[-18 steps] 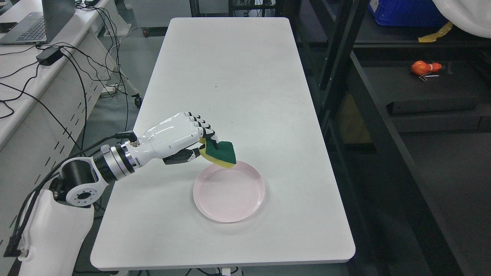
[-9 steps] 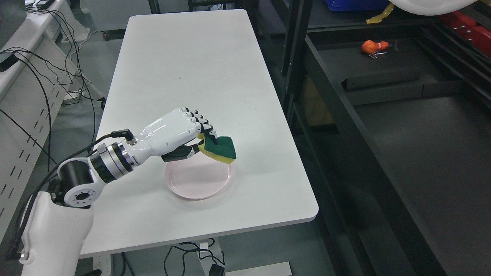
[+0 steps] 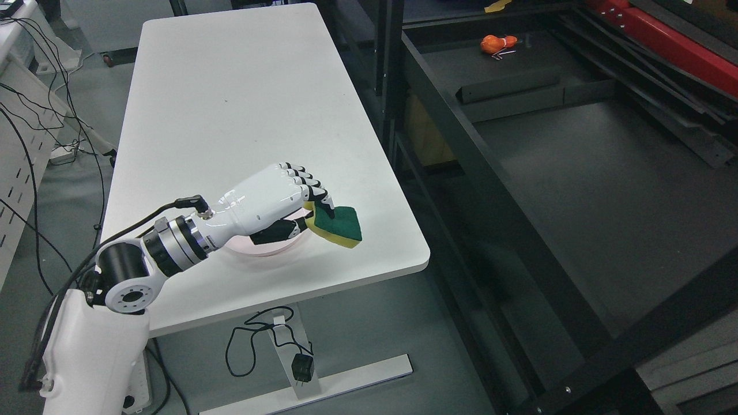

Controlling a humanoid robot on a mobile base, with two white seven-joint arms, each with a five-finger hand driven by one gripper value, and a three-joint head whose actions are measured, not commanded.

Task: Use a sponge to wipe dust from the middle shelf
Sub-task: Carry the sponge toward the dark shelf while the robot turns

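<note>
Left hand [image 3: 271, 199] fingers [image 3: 323, 202] clamped on a sponge's [image 3: 340, 226] edge at frame centre; soft, light, likely compressible.

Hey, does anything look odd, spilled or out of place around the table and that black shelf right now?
Nothing is spilled or broken. The left hand grips the sponge above the white table, over the pink plate. One stray thing: a small orange object lies alone at the far end of the black shelf.

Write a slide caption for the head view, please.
Left hand holds green-yellow sponge above white table, beside dark shelf.
</note>
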